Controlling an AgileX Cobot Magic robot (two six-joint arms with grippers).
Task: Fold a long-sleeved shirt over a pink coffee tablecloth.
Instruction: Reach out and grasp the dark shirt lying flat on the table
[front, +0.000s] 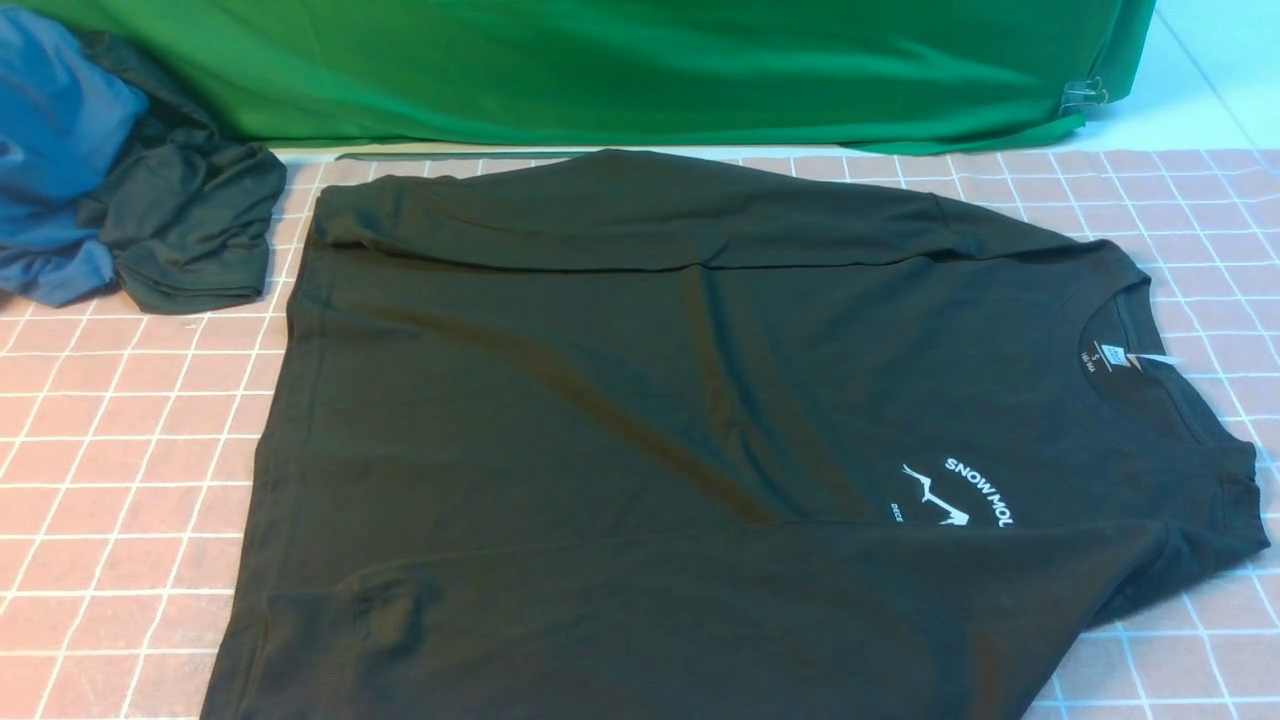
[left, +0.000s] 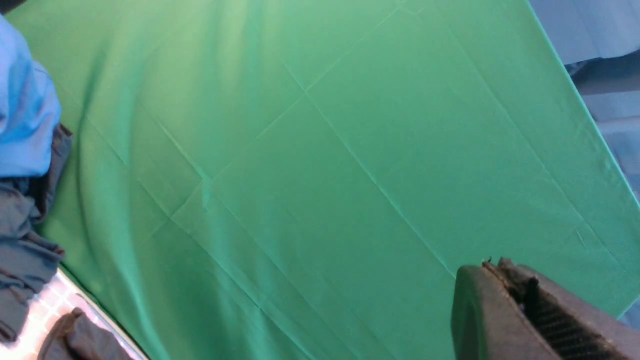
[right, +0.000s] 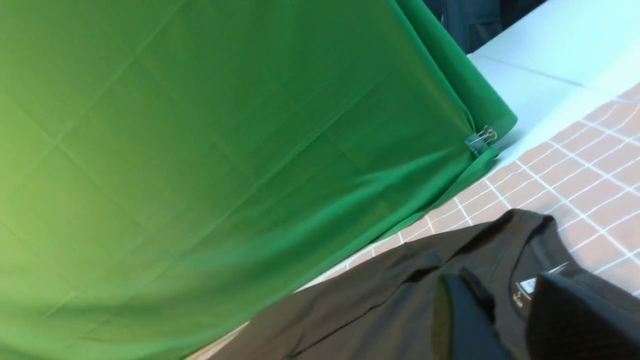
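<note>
Closest to me, my right gripper (right: 500, 287) points towards the collar end of the long-sleeved shirt (front: 640, 400). Its jaws stand partly apart with nothing between them, and I see black cloth and the neck label (front: 1112, 362) through the gap. My left gripper (left: 492, 272) is up in the air with its jaws pressed together, holding nothing.

Down on the table, the shirt lies sideways across the pink coffee tablecloth (front: 120, 450), hem to my left and collar to my right. The near sleeve is laid back across the body along the edge nearest me. It runs just under the white lettering (front: 980, 490) and cuts off the end of it. The chest is flat, with a few soft creases. Further out, the far sleeve is folded over the body too, lying along the shirt's far edge.

Beyond that there's bare pink grid. At the far left corner a smaller dark garment (front: 190, 230) sits crumpled on the cloth, touching a blue garment (front: 50, 150) heaped behind it. Right at the back hangs the green cloth (front: 640, 70), with a binder clip (front: 1085, 95) on its right end.
</note>
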